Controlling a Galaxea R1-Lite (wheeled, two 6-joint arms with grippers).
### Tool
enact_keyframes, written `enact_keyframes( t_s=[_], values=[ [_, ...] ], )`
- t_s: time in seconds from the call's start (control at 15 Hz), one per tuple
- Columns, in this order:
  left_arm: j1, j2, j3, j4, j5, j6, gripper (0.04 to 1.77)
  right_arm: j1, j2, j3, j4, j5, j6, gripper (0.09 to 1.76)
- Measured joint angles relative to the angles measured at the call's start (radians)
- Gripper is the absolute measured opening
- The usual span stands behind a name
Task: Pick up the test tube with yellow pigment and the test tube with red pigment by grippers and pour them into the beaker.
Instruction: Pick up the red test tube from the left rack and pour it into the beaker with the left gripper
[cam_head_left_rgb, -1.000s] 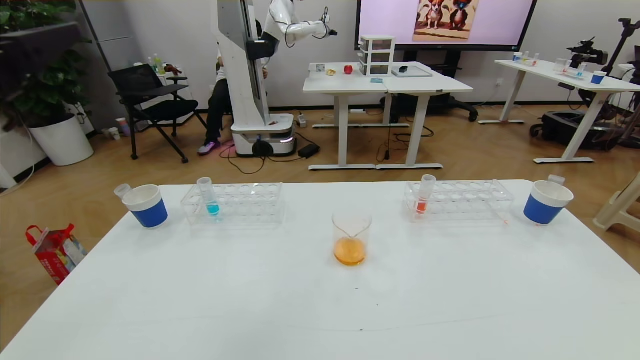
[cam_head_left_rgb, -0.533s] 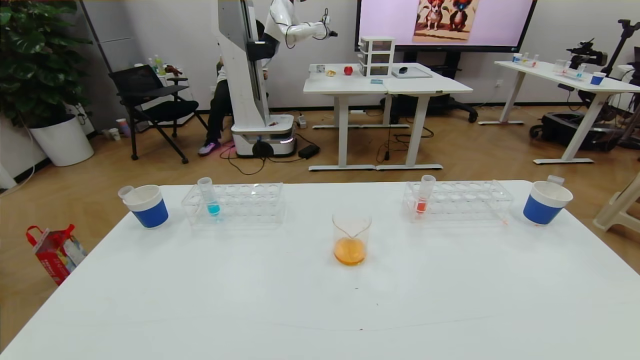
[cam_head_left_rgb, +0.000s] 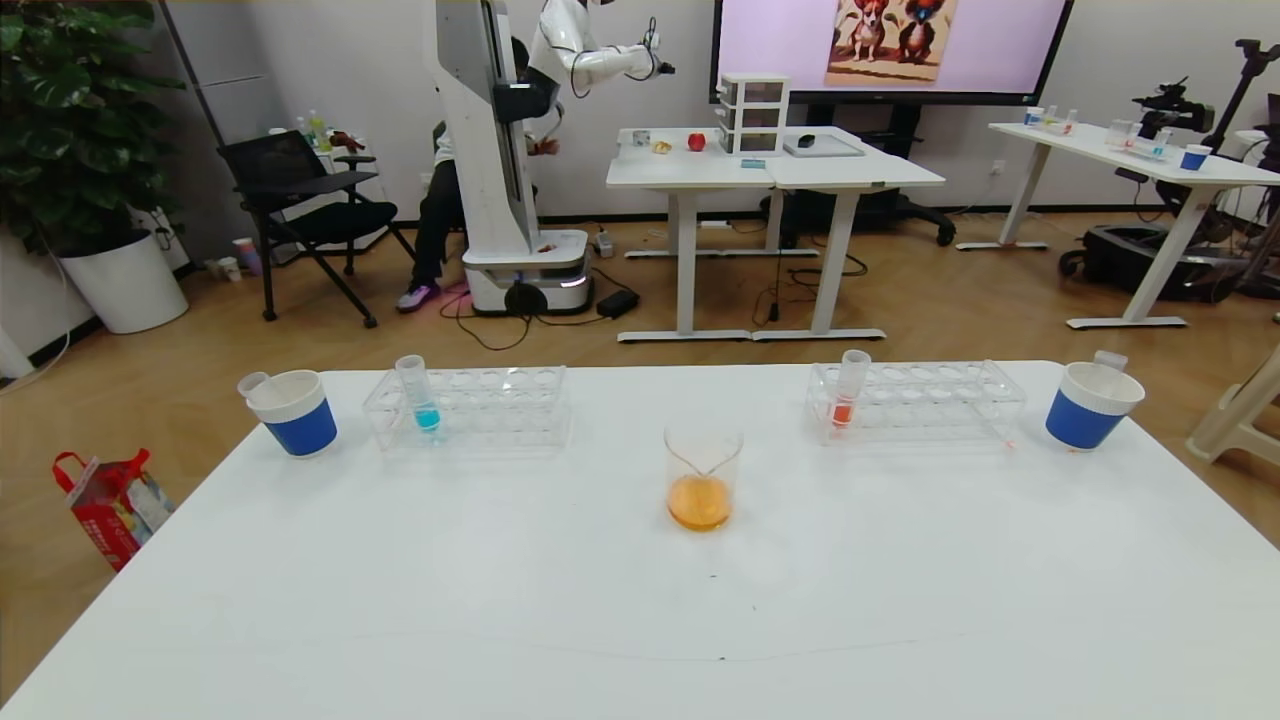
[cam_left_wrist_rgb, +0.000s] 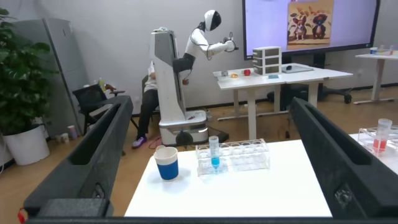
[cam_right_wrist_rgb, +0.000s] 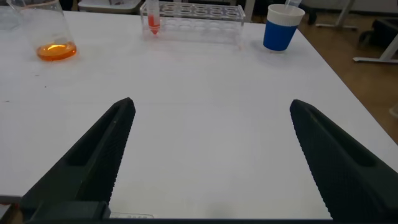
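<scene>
Nothing on my table (cam_head_left_rgb: 420, 590) moved since before, beaker (cam_head_left_rgb: 702, 488) of orange liquid mid-table, red tube (cam_head_left_rgb: 848, 396) upright in right rack (cam_head_left_rgb: 930, 400), both my grippers (cam_left_wrist_rgb: 211, 180) (cam_right_wrist_rgb: 211, 155) spread wide, empty, pulled back.

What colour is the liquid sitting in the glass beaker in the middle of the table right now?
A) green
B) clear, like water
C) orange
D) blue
C: the beaker holds a shallow pool of orange liquid at its bottom, seen in both the head view and the right wrist view.
</scene>
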Motion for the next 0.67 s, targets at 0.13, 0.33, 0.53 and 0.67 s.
enact_keyframes(
  t_s=[0.13, 0.33, 0.53, 0.67],
  values=[
    [-0.004, -0.090, 0.100, -0.007, -0.031, -0.003, 1.75, 0.000, 0.000, 0.000, 0.000, 0.000, 0.000, 1.74],
    [-0.005, -0.147, 0.251, -0.011, -0.037, -0.027, 1.75, 0.000, 0.000, 0.000, 0.000, 0.000, 0.000, 1.74],
    [-0.005, -0.163, 0.431, -0.004, -0.037, -0.055, 1.75, 0.000, 0.000, 0.000, 0.000, 0.000, 0.000, 1.74],
    [-0.005, -0.165, 0.521, 0.007, -0.038, -0.072, 1.75, 0.000, 0.000, 0.000, 0.000, 0.000, 0.000, 1.74]
  ],
)
